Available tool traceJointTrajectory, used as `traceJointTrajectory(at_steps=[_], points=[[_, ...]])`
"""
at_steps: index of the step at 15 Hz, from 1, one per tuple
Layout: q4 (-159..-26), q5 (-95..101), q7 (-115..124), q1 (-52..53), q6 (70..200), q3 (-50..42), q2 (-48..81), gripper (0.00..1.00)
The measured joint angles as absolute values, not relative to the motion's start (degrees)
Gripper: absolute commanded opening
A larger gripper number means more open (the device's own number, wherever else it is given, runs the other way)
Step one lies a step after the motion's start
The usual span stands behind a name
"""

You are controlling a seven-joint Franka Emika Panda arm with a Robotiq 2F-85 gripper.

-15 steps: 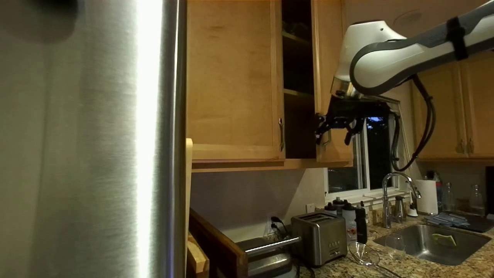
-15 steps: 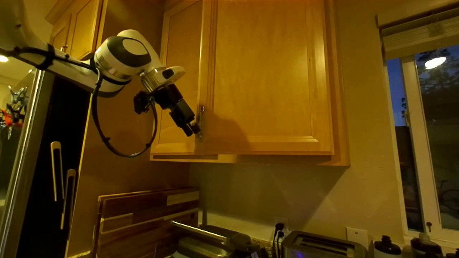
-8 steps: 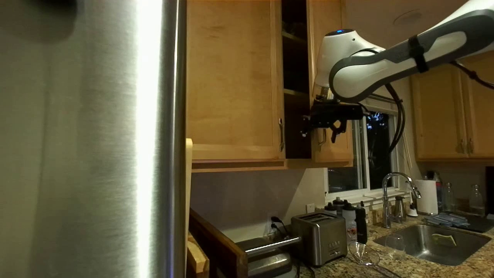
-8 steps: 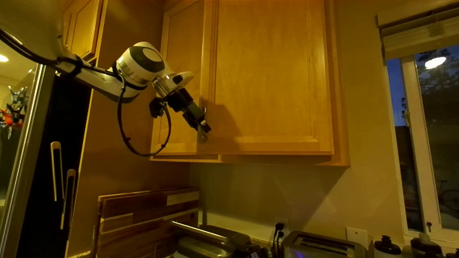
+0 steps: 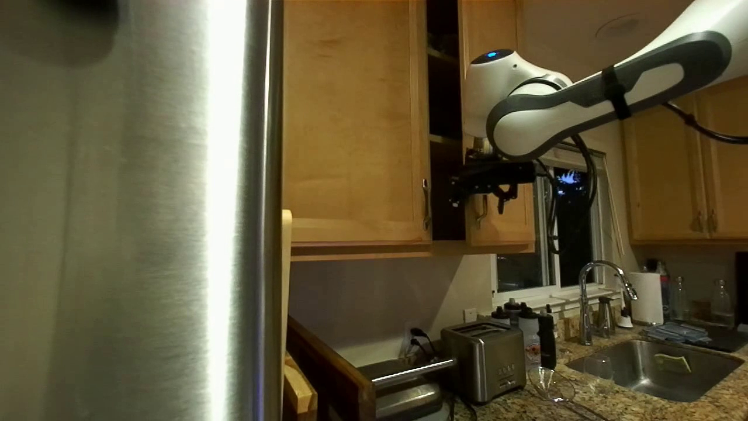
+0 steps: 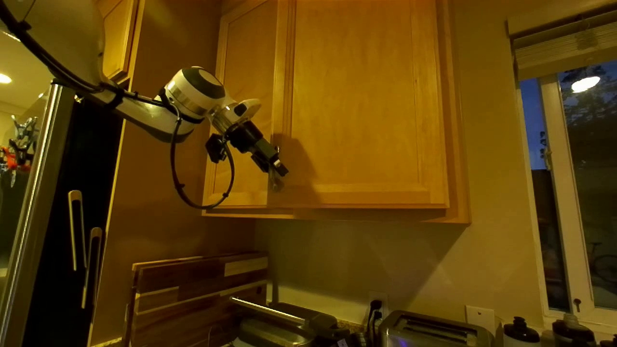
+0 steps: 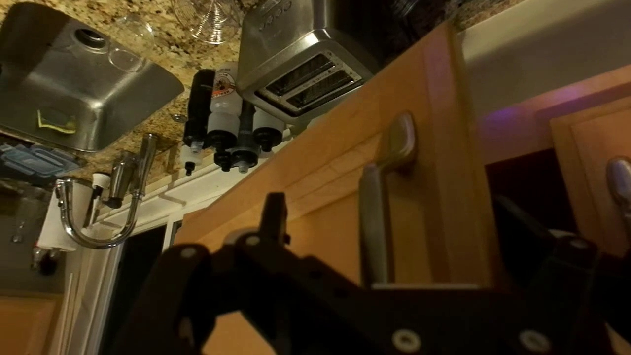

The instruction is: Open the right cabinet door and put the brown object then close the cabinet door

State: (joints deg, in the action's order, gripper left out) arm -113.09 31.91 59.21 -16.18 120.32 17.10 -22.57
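The right cabinet door (image 5: 507, 231) stands slightly ajar in both exterior views (image 6: 356, 96). A narrow dark gap with shelves shows between it and the left door of the cabinet (image 5: 450, 248). My gripper (image 5: 478, 204) is at the door's lower left edge, by its handle; it also shows in an exterior view (image 6: 282, 172). In the wrist view my gripper (image 7: 389, 197) is open, with the metal handle (image 7: 403, 138) between its fingers and one finger before the dark gap. Contact cannot be told. My gripper holds no brown object; I cannot tell whether a thin pale wood strip (image 5: 286, 280) beside the fridge is it.
The steel fridge (image 5: 146, 234) fills one side. The left door (image 5: 350, 128) is shut. Below stand a toaster (image 5: 485, 362), several bottles (image 5: 529, 333), a faucet (image 5: 584, 304), a sink (image 5: 689, 368) and wooden boards (image 6: 202, 294). A window (image 6: 588, 202) is beside the cabinet.
The right cabinet door has swung further towards closed and the gap has narrowed. My arm and gripper have moved along with it, towards the left door. The gripper stays open.
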Motion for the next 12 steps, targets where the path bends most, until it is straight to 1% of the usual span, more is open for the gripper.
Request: traceJointTrajectory(at_steps=[8, 12], points=[[-113.52, 32.96, 59.93, -11.48, 111.49, 13.78, -24.44, 1.00], [-115.58, 32.97, 59.65, -10.26, 103.75, 12.92, -28.11, 1.00]])
